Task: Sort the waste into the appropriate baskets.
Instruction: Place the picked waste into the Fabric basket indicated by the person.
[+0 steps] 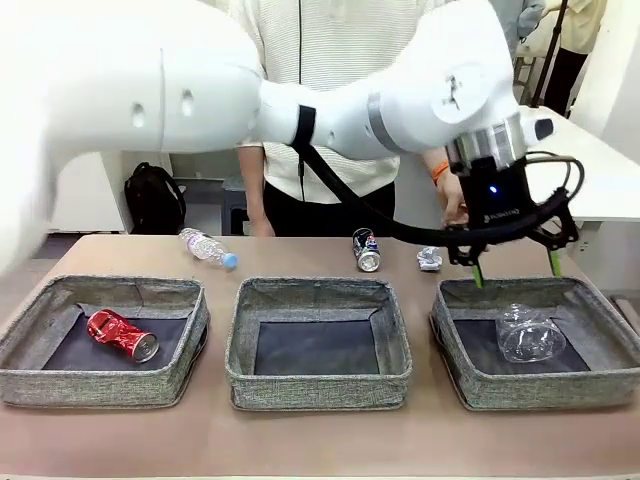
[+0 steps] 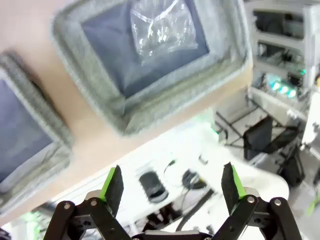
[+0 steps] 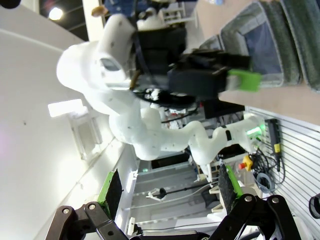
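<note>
Person's hand (image 1: pixel 455 208) partly behind the left pincer (image 1: pixel 516 270)

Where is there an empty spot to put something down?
The middle basket has a bare bottom. So is the strip of table in front of the three baskets, and the gap between the bottle and the dark can. It is crowded at the far right: the paper ball, the person's hand and the open left gripper sit close together.

A tan-brown table (image 1: pixel 320 440) fills the near ground, with a black backpack (image 1: pixel 155 198) on the floor beyond its far left edge beside a white panel (image 1: pixel 85 195), and a white table (image 1: pixel 605 175) at the far right.
</note>
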Controlling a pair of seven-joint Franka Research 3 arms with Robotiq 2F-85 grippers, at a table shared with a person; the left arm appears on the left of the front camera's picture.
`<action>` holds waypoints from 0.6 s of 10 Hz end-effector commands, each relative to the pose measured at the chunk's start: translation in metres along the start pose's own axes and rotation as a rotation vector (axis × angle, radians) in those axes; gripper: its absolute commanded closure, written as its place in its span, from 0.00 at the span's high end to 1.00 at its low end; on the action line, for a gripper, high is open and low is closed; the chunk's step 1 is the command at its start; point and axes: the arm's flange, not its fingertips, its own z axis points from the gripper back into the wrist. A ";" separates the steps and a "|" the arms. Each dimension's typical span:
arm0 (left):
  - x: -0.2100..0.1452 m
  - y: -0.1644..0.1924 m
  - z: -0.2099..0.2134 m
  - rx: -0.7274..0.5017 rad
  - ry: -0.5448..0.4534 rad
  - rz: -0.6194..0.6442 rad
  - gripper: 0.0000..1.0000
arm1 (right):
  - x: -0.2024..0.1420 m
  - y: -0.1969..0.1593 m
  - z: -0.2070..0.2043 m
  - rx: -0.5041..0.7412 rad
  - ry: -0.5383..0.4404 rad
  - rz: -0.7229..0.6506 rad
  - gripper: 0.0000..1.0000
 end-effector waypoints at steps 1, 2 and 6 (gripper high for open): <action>-0.044 0.045 0.077 0.019 0.045 -0.165 1.00 | 0.001 0.003 0.000 0.017 0.003 0.029 1.00; -0.066 0.076 0.113 -0.039 0.037 -0.208 1.00 | 0.001 0.003 0.000 0.017 0.003 0.029 1.00; -0.133 0.236 0.195 -0.226 -0.100 0.079 1.00 | 0.001 0.003 0.000 0.017 0.003 0.029 1.00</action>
